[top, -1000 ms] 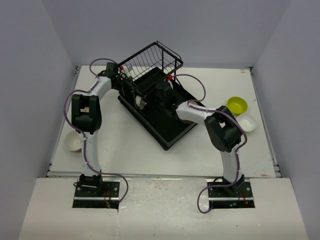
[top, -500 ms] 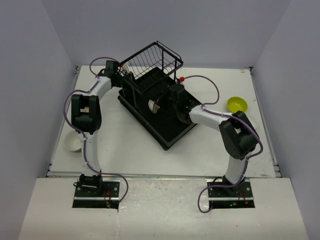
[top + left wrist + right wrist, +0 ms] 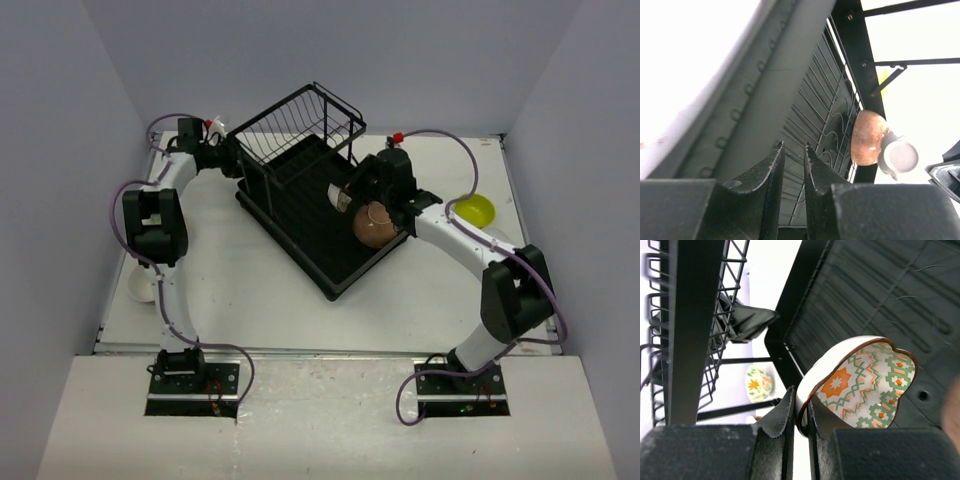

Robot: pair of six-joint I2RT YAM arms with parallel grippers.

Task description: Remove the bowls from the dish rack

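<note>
Right gripper [image 3: 800,414]: pinches the brown rim of a white bowl with an orange-and-green patterned inside [image 3: 860,385], which is held tilted over the tray.
Left gripper [image 3: 792,167]: fingers drawn almost together with nothing between them, at the rack's far left corner.
Black dish rack with tray and raised wire basket [image 3: 300,215]: mid-table, set at an angle.
Tan-brown round bowl [image 3: 372,225]: in the tray, just beside the held bowl.
Lime-green bowl [image 3: 474,210]: on the white table [image 3: 250,280], right of the rack.
</note>
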